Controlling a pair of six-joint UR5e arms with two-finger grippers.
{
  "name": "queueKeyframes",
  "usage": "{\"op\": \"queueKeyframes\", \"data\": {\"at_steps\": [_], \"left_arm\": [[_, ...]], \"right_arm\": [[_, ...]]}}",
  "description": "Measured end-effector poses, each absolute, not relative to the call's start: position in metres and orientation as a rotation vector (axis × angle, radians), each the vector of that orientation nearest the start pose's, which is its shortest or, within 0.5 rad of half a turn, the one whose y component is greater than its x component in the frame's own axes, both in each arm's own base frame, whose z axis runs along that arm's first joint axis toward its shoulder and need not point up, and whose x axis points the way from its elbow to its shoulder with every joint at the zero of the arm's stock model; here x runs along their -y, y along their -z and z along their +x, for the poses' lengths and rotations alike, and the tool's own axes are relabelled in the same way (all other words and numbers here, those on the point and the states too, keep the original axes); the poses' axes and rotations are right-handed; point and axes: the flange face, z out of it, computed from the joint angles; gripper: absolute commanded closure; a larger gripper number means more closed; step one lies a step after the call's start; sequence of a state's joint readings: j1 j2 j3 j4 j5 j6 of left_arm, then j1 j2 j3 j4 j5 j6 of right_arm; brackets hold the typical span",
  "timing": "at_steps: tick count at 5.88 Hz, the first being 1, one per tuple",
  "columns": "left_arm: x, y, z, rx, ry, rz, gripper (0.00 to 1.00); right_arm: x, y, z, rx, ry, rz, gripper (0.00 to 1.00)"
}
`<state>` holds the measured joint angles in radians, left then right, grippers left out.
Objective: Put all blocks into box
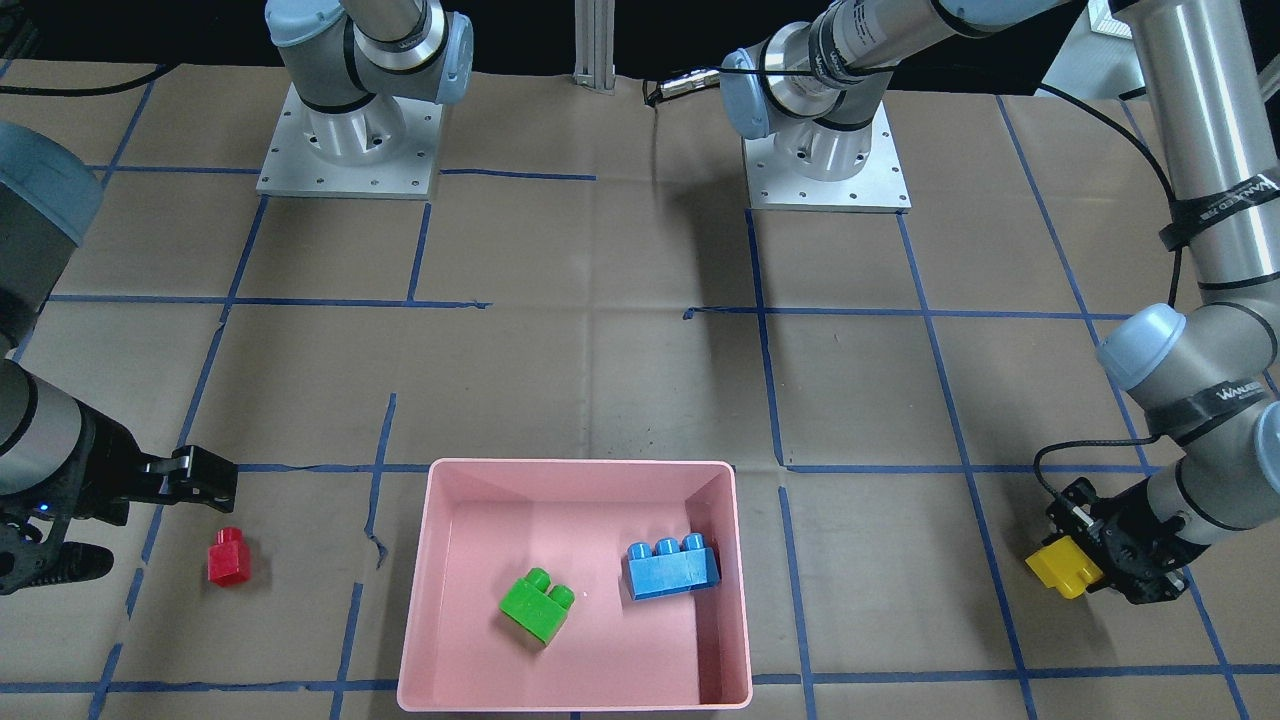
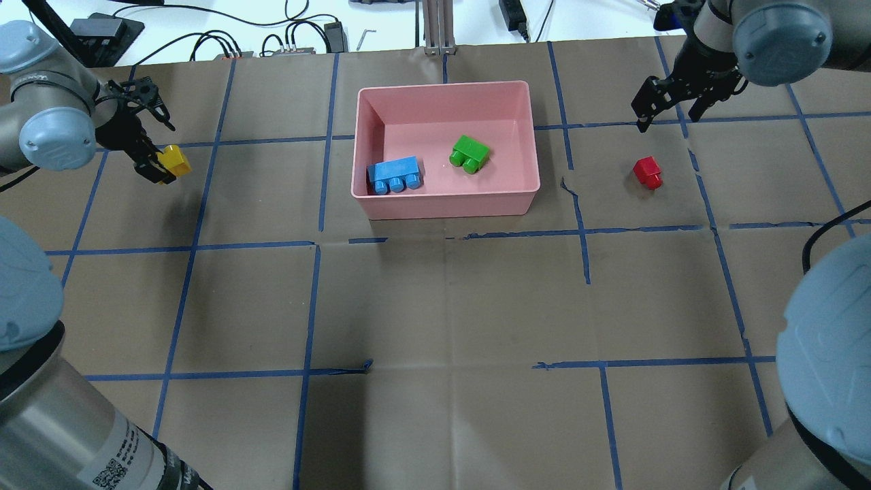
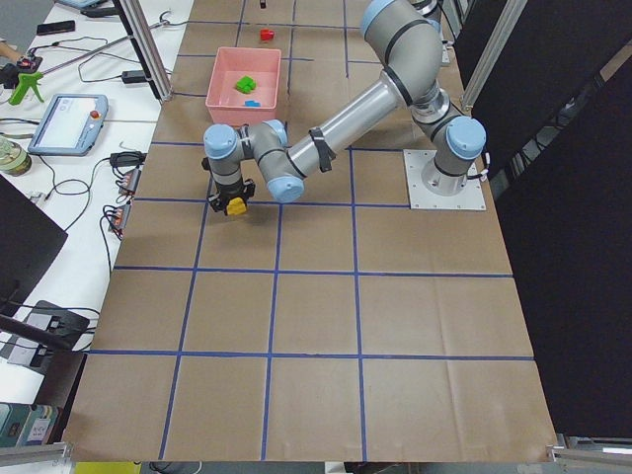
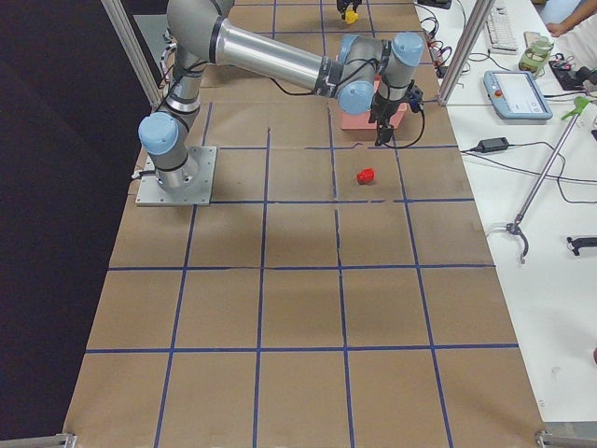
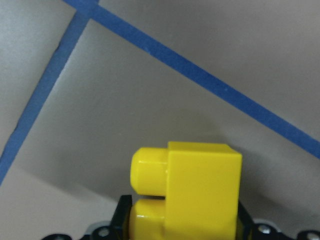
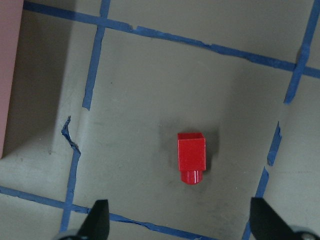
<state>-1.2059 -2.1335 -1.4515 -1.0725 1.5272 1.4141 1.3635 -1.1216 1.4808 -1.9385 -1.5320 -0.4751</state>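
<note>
silver arms (image 1: 1195,120), pale blue joint caps (image 1: 1140,345), black lettered straps (image 1: 1230,200)

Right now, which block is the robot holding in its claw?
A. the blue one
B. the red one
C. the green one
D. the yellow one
D: the left gripper is shut on the yellow block, while the red block lies on the table and the blue block and green block sit in the pink box.

White lettering on the black strap (image 1: 1222,212) around the left arm (image 1: 1190,120) reads roughly "WANUSED" (smaller print blurred) — the arm's QR sticker (image 2: 109,474) is illegible.
</note>
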Motion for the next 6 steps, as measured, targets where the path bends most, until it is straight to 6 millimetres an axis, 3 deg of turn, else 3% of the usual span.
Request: {"op": "queueKeyframes", "data": {"at_steps": [2,3,4,5,6], "left_arm": [[0.715,-0.324,-0.02,-2.6,0.077,1.771,0.84],[0.714,-0.34,-0.087,-2.558,0.07,1.836,0.84],[0.706,-0.343,-0.148,-2.542,0.064,1.857,0.85],[0.698,-0.338,-0.19,-2.539,0.05,1.857,0.85],[0.695,-0.325,-0.216,-2.538,0.026,1.868,0.83]], "right_arm": [[0.66,-0.258,-0.005,-3.071,0.103,-0.576,0.01],[0.664,-0.232,-0.01,-3.066,0.117,-0.619,0.01],[0.668,-0.21,-0.014,-3.062,0.119,-0.639,0.01],[0.669,-0.193,-0.015,-3.059,0.1,-0.637,0.02],[0.669,-0.183,-0.016,-3.058,0.076,-0.628,0.17]]}}
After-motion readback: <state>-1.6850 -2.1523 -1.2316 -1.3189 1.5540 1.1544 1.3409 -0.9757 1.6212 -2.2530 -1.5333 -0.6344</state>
